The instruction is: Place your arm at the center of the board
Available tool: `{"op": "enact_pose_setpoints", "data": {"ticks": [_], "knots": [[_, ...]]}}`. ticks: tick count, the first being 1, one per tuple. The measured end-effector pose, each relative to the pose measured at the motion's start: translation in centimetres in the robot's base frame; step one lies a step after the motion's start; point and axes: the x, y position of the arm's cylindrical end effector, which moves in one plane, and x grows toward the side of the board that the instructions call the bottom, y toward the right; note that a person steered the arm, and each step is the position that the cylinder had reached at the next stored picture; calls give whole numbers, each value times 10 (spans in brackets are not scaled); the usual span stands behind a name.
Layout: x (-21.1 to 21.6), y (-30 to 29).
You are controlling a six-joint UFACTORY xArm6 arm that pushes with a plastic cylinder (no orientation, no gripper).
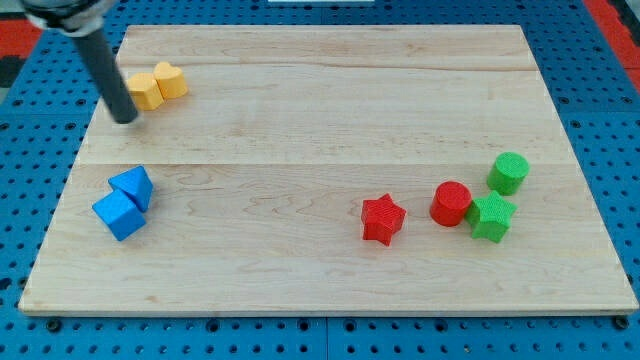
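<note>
The wooden table (330,110) is open in its middle and along its top edge. My tip (125,118) stands near the top-left corner, touching a yellow block (145,91) beside another yellow block (171,80); the rod points straight down, and it carries no jaws.

Pale wood board (320,100) with yellow (158,85), blue (124,203), red (416,212), green blocks (499,195).
</note>
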Motion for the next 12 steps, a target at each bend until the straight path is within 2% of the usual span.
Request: {"op": "enact_pose_setpoints", "data": {"ticks": [2, 4, 5, 7, 9, 11, 12], "knots": [[-20, 104], [-20, 166], [-6, 145], [-6, 147], [-8, 179], [-9, 181], [5, 206]]}}
